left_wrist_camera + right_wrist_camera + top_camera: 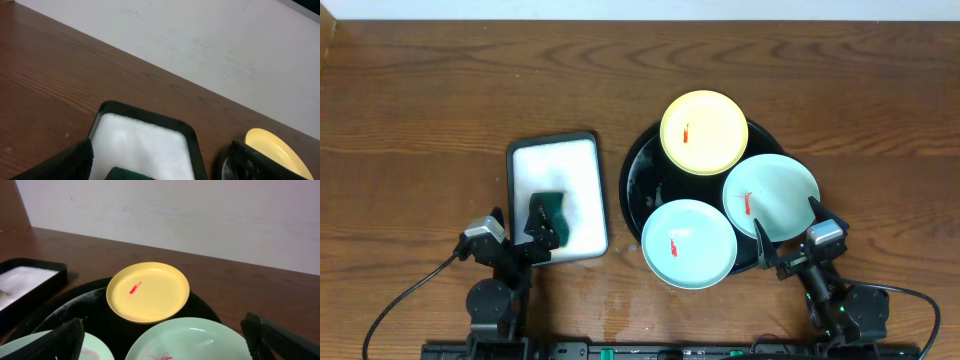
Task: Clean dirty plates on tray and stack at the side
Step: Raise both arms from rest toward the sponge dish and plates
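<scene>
Three plates lie on the round black tray (pixel 642 175), each with a small red smear. The pale yellow plate (pixel 704 132) is at the back, one mint green plate (pixel 771 196) is at the right, and another mint green plate (pixel 689 243) is at the front. My right gripper (pixel 788 228) stands open at the near edge of the right mint plate (pixel 190 340), holding nothing. The yellow plate (pixel 148 292) lies beyond it. My left gripper (pixel 520 226) is open over the near end of the white tray, just short of a dark green sponge (pixel 548 215).
The white rectangular tray (pixel 560 165) with a dark rim sits left of the black tray, and the sponge (pixel 130 175) lies in its near half. Bare wooden table surrounds both trays. A pale wall runs along the table's far edge (pixel 200 255).
</scene>
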